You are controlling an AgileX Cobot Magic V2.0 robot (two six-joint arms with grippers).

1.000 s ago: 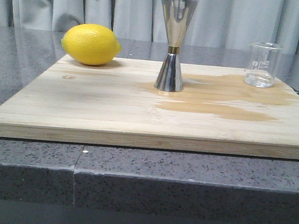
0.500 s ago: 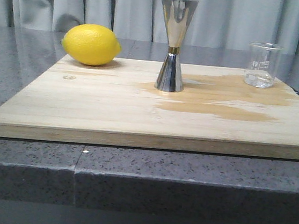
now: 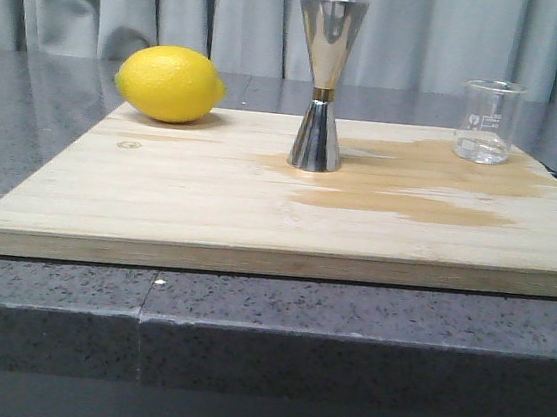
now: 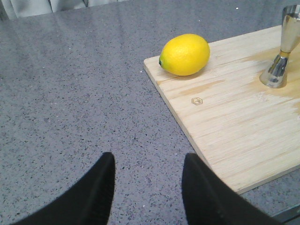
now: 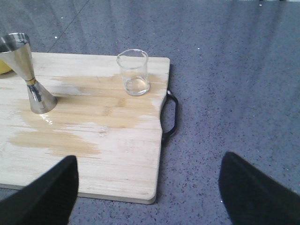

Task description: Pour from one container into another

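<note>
The clear glass beaker (image 3: 489, 121) stands upright at the far right of the wooden board (image 3: 209, 201), with a little clear liquid in its bottom; the right wrist view shows the beaker (image 5: 133, 72) too. The steel jigger (image 3: 324, 83) stands upright mid-board, with a gold band at its waist, and appears as jigger (image 5: 28, 72) and jigger (image 4: 283, 47) in the wrist views. My left gripper (image 4: 147, 161) hangs open over bare counter, left of the board. My right gripper (image 5: 149, 164) is wide open above the board's right front corner. Neither gripper shows in the front view.
A yellow lemon (image 3: 169, 82) lies at the board's far left corner. A wet darker patch (image 3: 413, 179) spreads between jigger and beaker. A black handle (image 5: 169, 117) sticks out from the board's right edge. The grey stone counter (image 3: 47, 293) surrounds the board, and curtains hang behind.
A dark part of an arm at the top left of the front view earlier has gone out of sight. The board's objects have not moved.
</note>
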